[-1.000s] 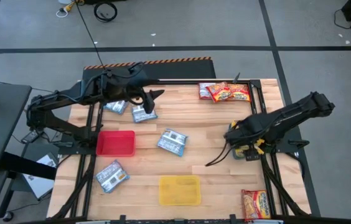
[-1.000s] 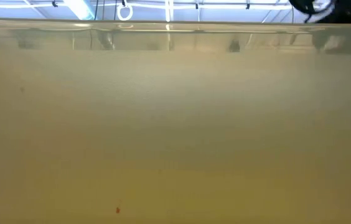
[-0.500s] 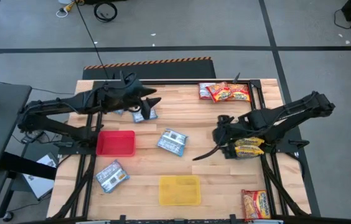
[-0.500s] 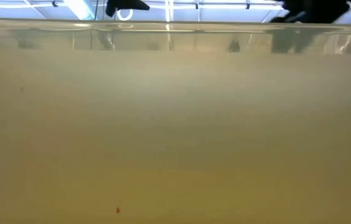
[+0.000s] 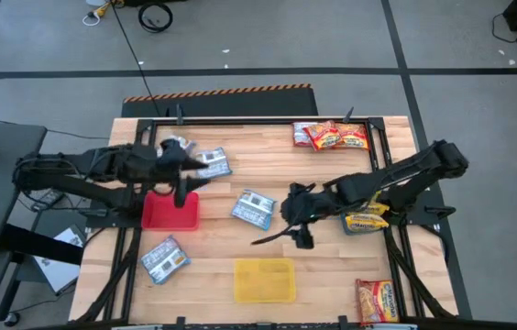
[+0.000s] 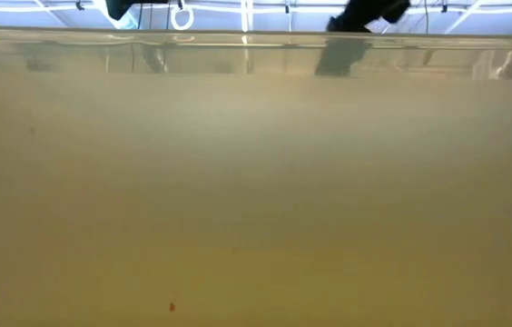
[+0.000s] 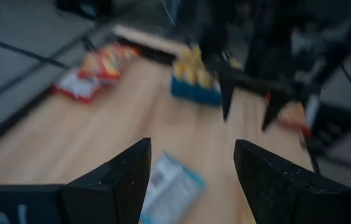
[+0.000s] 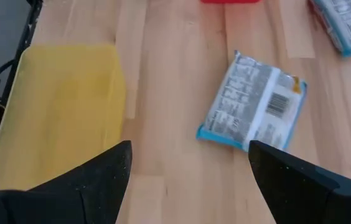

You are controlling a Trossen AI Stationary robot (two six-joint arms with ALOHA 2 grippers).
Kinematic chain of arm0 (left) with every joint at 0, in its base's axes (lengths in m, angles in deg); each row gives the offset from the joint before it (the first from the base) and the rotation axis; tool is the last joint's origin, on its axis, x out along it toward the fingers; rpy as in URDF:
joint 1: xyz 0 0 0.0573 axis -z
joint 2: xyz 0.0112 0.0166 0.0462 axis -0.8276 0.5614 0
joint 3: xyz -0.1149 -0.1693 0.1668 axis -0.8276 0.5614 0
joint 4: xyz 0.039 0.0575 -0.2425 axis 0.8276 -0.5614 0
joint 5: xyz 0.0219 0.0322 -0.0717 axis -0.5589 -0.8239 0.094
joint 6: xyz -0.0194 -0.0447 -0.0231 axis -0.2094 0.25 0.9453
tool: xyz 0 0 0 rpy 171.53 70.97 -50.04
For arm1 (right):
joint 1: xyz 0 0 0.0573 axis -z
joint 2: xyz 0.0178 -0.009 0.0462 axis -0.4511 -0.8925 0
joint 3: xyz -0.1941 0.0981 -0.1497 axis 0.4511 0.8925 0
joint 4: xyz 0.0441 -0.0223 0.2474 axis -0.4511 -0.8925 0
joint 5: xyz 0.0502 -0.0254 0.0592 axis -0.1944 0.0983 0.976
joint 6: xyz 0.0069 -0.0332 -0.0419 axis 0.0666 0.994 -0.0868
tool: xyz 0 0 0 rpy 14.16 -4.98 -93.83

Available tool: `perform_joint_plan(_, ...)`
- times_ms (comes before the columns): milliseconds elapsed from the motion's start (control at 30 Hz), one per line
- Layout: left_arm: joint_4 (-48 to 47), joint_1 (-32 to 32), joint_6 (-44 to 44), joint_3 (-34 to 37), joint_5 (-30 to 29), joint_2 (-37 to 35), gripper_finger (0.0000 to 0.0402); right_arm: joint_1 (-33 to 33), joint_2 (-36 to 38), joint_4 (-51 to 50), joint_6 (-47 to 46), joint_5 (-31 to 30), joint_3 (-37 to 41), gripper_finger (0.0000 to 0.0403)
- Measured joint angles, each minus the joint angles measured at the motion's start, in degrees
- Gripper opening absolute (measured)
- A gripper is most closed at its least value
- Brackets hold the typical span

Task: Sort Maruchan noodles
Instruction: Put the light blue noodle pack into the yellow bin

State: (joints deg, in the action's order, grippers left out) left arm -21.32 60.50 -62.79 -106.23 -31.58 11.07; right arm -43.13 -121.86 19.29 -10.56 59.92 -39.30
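Blue-and-white noodle packets lie flat on the wooden table (image 5: 332,183): one at the centre (image 5: 254,208), one toward the far edge (image 5: 211,163), one near the left front (image 5: 164,258). Red packets (image 5: 332,136) sit at the far edge, a yellow one (image 5: 366,220) under my right arm, and another red one (image 5: 378,300) at the near right corner. My left gripper (image 5: 196,181) hangs open over the red tray's far edge. My right gripper (image 5: 288,218) is open, just right of the centre packet (image 8: 253,102). Neither touches anything.
A red tray (image 5: 169,211) lies at the left and a yellow tray (image 5: 264,280) at the near middle. The yellow tray's wall (image 6: 256,182) fills the low view. The left wrist view shows a blue holder with yellow packets (image 7: 194,84) behind my right arm.
My left gripper has drawn back from the far blue packets toward the near-left, ending over the red tray. My right gripper has swept from the table's right side toward the left, up to the centre packet. The packets lie where they were.
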Motion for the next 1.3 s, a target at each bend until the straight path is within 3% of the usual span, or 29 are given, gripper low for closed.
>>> perform_joint_plan(267,-15.82,7.45,2.44,-0.01,6.7,0.6,0.0233,-3.05,-16.85,-13.06,-2.57,-4.19,-22.2,0.0327)
perform_joint_plan(500,-22.93,18.82,12.82,-0.01,7.87,1.88,0.0233,-3.74,-26.34,-16.63,-9.39,-8.42,-33.16,0.0326)
perform_joint_plan(600,-23.37,23.51,17.22,-0.01,4.75,2.1,0.0233,-1.92,-30.1,-17.05,-10.72,-9.19,-33.97,0.0323)
perform_joint_plan(767,-25.46,29.38,24.65,-0.01,0.0,1.99,0.0233,0.51,-37.44,-15.48,-0.91,-15.41,-33.9,0.0317)
perform_joint_plan(1000,-28.08,32.56,29.33,-0.01,-4.49,1.97,0.0233,1.64,-43.58,-14.51,2.79,-21.32,-33.9,0.03)
perform_joint_plan(1133,-28.03,32.58,29.59,-0.01,-7.32,1.97,0.0233,2.17,-44.9,-14.21,0.12,-22.11,-33.9,0.0267)
perform_joint_plan(1300,-28.03,32.57,29.51,-0.01,-11.3,1.97,0.0233,3.29,-44.79,-14.11,-4.66,-22.15,-33.9,0.0188)
